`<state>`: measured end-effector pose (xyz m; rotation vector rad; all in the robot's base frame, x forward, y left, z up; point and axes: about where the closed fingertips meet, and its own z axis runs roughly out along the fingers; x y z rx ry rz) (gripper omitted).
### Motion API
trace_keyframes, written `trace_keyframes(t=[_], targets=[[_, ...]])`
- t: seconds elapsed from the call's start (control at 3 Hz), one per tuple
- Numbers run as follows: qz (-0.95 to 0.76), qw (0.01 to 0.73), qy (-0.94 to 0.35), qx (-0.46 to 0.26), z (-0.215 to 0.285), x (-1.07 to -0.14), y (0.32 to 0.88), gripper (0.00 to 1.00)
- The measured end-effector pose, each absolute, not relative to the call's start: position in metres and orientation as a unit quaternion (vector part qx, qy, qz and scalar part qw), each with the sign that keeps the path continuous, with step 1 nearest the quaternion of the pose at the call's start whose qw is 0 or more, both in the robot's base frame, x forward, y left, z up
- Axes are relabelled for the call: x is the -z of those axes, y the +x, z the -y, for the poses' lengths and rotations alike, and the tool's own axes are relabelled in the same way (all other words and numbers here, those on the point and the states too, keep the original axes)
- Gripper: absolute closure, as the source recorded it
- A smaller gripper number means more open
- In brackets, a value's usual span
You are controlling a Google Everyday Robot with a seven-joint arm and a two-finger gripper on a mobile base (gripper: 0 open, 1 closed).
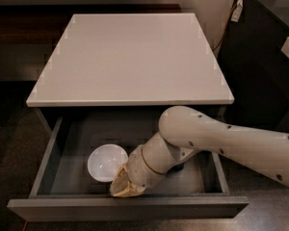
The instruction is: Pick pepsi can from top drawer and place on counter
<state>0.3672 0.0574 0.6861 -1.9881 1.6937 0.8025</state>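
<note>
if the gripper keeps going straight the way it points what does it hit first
Most likely the top drawer: the gripper, inside it, points down at its floor by the front wall, just beside the white bowl. Depth is unclear; it could clip the bowl.

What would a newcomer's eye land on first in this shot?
The thick white arm stands out most, slanting from the right edge down into the open drawer. Its claw sits low against the drawer's front wall, right beside a white bowl. Above them, the broad white counter fills the upper half of the view.
</note>
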Motion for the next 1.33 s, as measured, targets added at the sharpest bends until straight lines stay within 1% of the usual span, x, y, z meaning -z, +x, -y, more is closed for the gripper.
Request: trace_keyframes(t=[0.33,0.67,1.33], targets=[[-0.605,0.207,-0.715,-0.283,-0.058,-0.691,0.368,1.00],[-0.610,0.210,-0.715,-0.269,-0.055,-0.695,0.377,0.85],[-0.627,0.237,-0.702,-0.241,-0.040,-0.713,0.403,0.39]])
